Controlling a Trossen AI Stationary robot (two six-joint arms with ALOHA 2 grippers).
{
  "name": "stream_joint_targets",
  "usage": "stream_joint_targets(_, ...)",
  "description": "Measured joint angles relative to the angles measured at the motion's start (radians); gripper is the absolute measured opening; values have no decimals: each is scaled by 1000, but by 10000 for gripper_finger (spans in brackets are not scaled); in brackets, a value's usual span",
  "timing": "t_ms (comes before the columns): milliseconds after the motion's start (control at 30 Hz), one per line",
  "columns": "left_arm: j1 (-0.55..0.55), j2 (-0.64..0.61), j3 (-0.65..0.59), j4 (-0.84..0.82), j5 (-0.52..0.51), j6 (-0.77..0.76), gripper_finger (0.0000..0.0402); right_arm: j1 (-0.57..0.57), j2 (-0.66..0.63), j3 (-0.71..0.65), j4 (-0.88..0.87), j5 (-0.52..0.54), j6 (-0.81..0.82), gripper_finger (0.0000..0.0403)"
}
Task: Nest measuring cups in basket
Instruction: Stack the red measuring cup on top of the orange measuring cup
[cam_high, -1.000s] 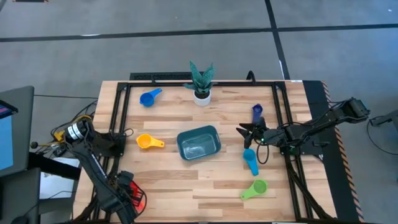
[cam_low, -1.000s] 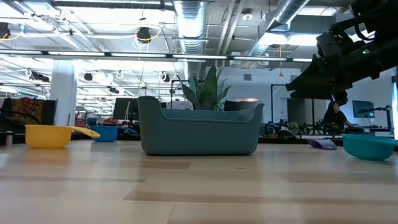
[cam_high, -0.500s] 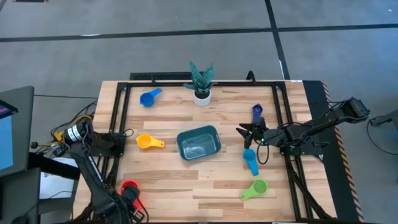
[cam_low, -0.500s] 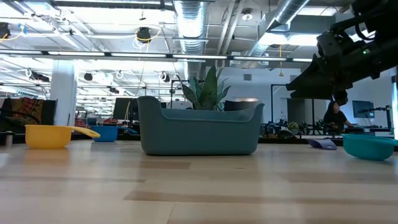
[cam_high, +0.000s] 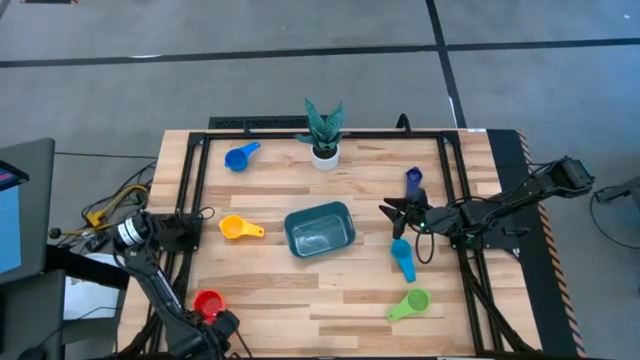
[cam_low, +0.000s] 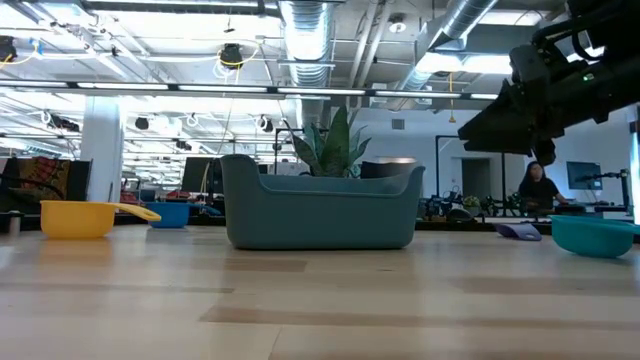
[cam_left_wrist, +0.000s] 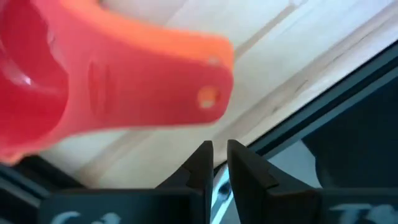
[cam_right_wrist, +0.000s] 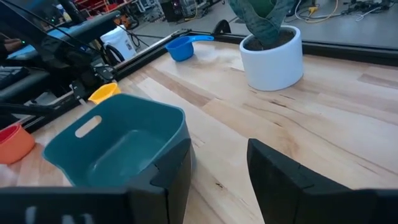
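Lower left of the high view: my left pincer (cam_high: 222, 325) sits at the near edge of the light wooden slatted table (cam_high: 300, 290). In the left wrist view its fingers (cam_left_wrist: 202, 163) stand almost together, a thin slit between them and nothing in it. Just beyond the tips lies the red round plastic measuring cup (cam_left_wrist: 93, 93), its handle end pointing toward the pincer; I cannot tell whether they touch.

Lower right: the green plastic measuring cup (cam_high: 411, 303) lies alone on the wood. Above it in the frame lies the light blue plastic measuring cup (cam_high: 402, 257).

Centre: the teal rounded-rectangular plastic basket (cam_high: 292, 232) stands upright, with no cup in it. The yellow plastic measuring cup (cam_high: 236, 229) lies to its left, near but apart.

Right of centre: my right pincer (cam_high: 388, 211) hovers beside the basket, jaws partly open and holding nothing. Its wrist view looks across the basket's rim.

Upper right: the dark blue plastic measuring cup (cam_high: 413, 178) lies behind the right pincer.

Top: the blue plastic measuring cup (cam_high: 238, 157) lies at upper left, and the white round pot with a green plant (cam_high: 324, 155) at upper centre.
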Motion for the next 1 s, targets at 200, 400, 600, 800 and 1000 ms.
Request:
stream_joint_targets(200, 46, 0, 0, 1, -49, 130, 34, -2, 0, 0, -2, 0, -7, 179)
stream_joint_targets(400, 97, 0, 0, -6, -38, 259, 34, -1, 0, 0, -9, -16, -7, 174)
stream_joint_targets(600, 123, 0, 0, -24, 52, 301, 34, -1, 0, 0, -9, -18, -7, 178)
stream_joint_targets(800, 133, 0, 21, -133, -2, 316, 34, -1, 0, 0, -9, -18, -7, 174)
stream_joint_targets(1000, 145, 0, 106, -258, -67, 366, 34, -1, 0, 0, -9, -18, -7, 176)
